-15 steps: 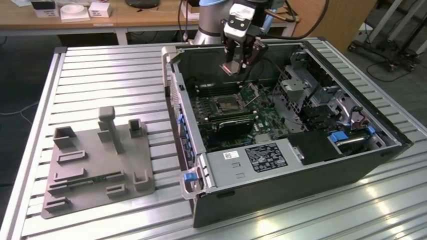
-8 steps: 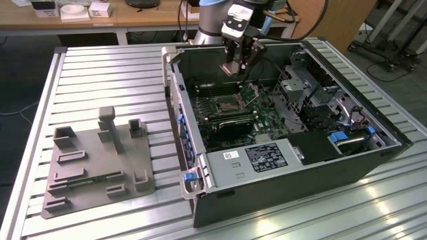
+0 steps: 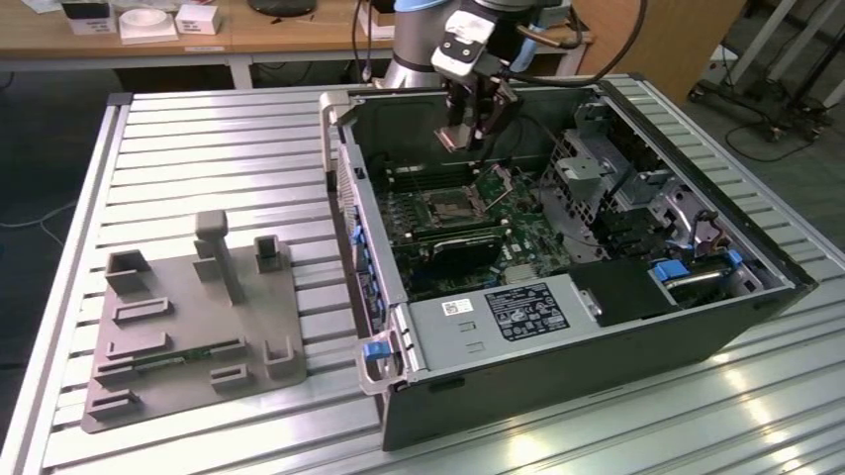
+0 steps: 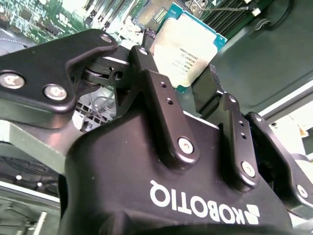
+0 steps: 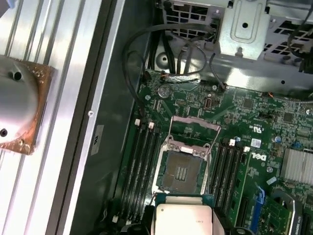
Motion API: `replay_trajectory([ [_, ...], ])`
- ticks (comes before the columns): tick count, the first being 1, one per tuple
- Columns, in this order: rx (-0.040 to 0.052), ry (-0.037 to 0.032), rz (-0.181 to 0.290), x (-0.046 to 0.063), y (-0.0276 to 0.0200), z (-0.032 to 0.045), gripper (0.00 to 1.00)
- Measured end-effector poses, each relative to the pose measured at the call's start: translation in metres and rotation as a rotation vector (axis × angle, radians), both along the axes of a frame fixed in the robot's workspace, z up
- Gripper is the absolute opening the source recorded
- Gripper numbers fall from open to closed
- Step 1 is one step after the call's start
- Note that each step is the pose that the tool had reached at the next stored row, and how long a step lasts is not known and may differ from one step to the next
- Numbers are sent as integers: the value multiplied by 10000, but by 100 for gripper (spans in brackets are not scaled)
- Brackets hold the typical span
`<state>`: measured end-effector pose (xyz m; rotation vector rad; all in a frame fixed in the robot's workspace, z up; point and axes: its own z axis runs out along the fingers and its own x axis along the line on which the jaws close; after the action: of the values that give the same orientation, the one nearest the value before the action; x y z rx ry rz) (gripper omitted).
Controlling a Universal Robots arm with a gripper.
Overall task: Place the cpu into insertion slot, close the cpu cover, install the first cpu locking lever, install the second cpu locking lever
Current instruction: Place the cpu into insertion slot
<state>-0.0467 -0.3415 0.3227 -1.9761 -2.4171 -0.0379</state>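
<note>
Silver-topped cpu (image 4: 188, 46) clamped in tool (image 4: 180, 66) | held apart from empty insertion slot (image 5: 182, 172) | cpu cover (image 5: 195, 121) swung up

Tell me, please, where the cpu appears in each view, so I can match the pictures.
Exterior view: the cpu hangs in the gripper above the open case.
Second wrist view: the cpu shows between the black fingers.
First wrist view: the cpu appears next to the empty insertion slot.
Shared landmark: the green motherboard.
</note>
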Motion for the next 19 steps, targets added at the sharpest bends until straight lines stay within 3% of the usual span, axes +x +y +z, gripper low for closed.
replay_trajectory([
  [19, -19, 66, -1766, 0, 0, -85, 54],
])
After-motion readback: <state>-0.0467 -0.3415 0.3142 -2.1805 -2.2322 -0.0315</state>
